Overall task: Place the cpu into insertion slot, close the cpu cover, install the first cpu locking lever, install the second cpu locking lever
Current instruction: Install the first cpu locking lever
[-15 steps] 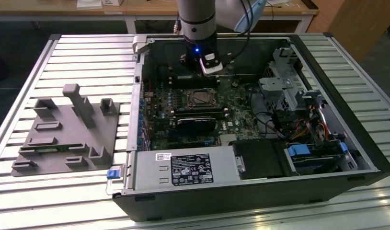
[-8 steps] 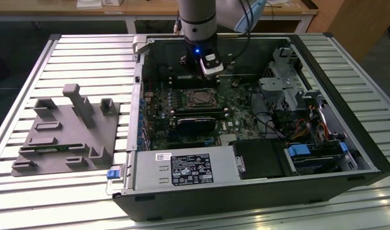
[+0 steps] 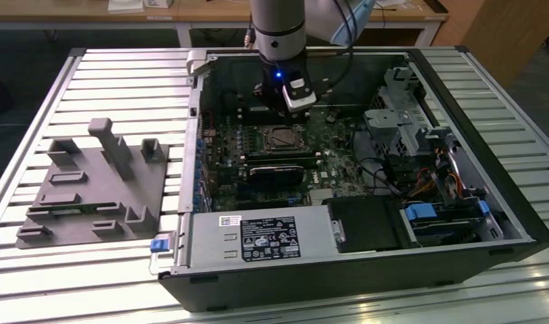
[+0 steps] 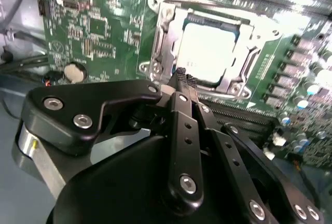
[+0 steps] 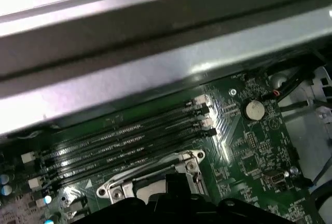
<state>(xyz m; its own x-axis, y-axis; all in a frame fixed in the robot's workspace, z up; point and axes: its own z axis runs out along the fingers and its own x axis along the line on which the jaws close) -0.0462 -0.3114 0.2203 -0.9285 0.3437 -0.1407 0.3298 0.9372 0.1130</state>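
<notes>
With its fingers pinched together and empty, the hand (image 4: 185, 85) hovers beside the seated cpu (image 4: 211, 47), a light, fragile chip best gripped by its edges.

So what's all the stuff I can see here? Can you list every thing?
computer case: one, black, lying open on the slatted table
circuit board: one, green, inside the case
cpu: one, pale silver, in the insertion slot
cpu cover: one, silvery, closed around the cpu
round battery: one, silver, on the board
grey fixture: one, at the exterior view's left
gripper: one, black, shut, beside the slot
</notes>
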